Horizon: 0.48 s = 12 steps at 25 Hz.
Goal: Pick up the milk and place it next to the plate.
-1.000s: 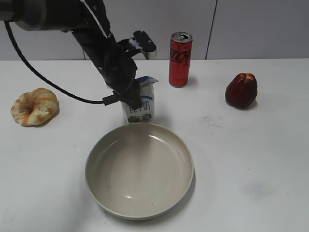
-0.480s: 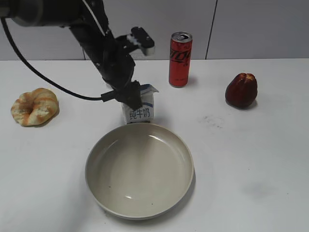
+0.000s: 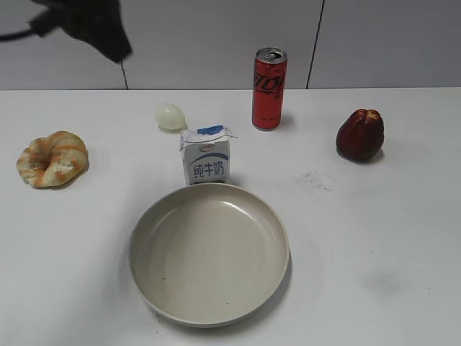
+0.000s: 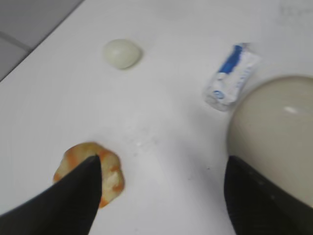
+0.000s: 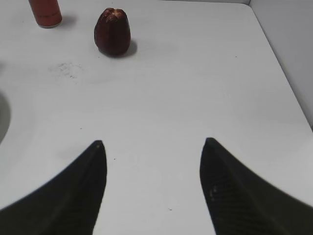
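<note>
Exterior view: left arm (image 3: 90,25) is only a dark blurred shape in upper left of frame, lifted well above the table; its gripper can't be made out here, so open/shut not readable from this view. Right arm not in this view. The milk (image 3: 206,156) stands upright, centre of frame, just behind the far rim of the plate (image 3: 209,254), nothing gripping it. Small pale egg (image 3: 170,116) sits upper left of the milk, red can (image 3: 269,88) upper right, dark red fruit (image 3: 360,135) at right, bread roll (image 3: 52,158) at left.

Left wrist view: left gripper (image 4: 161,196) has fingers spread wide, both dark tips at bottom edge, empty, touching nothing. Picture is blurred. One finger partly covers the bread roll (image 4: 90,171) at lower left; the plate (image 4: 274,142) is cut off at right edge. The milk (image 4: 230,78) shows upper right, touching or nearly touching the plate rim, can't tell which. Egg (image 4: 122,53) upper left.

Right wrist view: right gripper (image 5: 151,191) part open, empty, over bare table (image 5: 195,88). Fruit (image 5: 112,31) top left; can (image 5: 45,11) cut off at top edge.
</note>
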Motion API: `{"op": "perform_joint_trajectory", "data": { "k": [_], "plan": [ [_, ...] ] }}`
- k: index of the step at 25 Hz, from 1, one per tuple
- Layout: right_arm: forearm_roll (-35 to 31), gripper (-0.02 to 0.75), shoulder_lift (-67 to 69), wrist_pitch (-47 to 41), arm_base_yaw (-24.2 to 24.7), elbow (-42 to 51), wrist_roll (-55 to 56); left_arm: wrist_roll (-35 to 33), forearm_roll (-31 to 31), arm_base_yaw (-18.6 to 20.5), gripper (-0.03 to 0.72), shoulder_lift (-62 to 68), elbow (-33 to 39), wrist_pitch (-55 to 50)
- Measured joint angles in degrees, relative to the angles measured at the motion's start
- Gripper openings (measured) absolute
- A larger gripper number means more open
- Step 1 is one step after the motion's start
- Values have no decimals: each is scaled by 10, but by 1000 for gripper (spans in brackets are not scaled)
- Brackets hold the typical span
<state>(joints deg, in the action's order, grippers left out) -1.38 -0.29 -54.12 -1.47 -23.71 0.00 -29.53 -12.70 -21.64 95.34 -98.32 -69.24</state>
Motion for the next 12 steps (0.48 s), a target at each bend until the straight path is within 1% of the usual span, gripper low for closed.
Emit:
{"op": "perform_joint_trajectory", "data": {
  "k": [3, 5, 8, 12],
  "plan": [
    [0, 459, 0, 0, 0, 0, 0, 94, 12, 64, 587, -45, 9, -2],
    [0, 459, 0, 0, 0, 0, 0, 132, 14, 102, 587, -77, 38, -2],
    [0, 459, 0, 0, 0, 0, 0, 149, 15, 154, 587, -136, 121, -2],
    [0, 459, 0, 0, 0, 0, 0, 163, 18, 198, 587, -243, 275, -3]
  ]
}}
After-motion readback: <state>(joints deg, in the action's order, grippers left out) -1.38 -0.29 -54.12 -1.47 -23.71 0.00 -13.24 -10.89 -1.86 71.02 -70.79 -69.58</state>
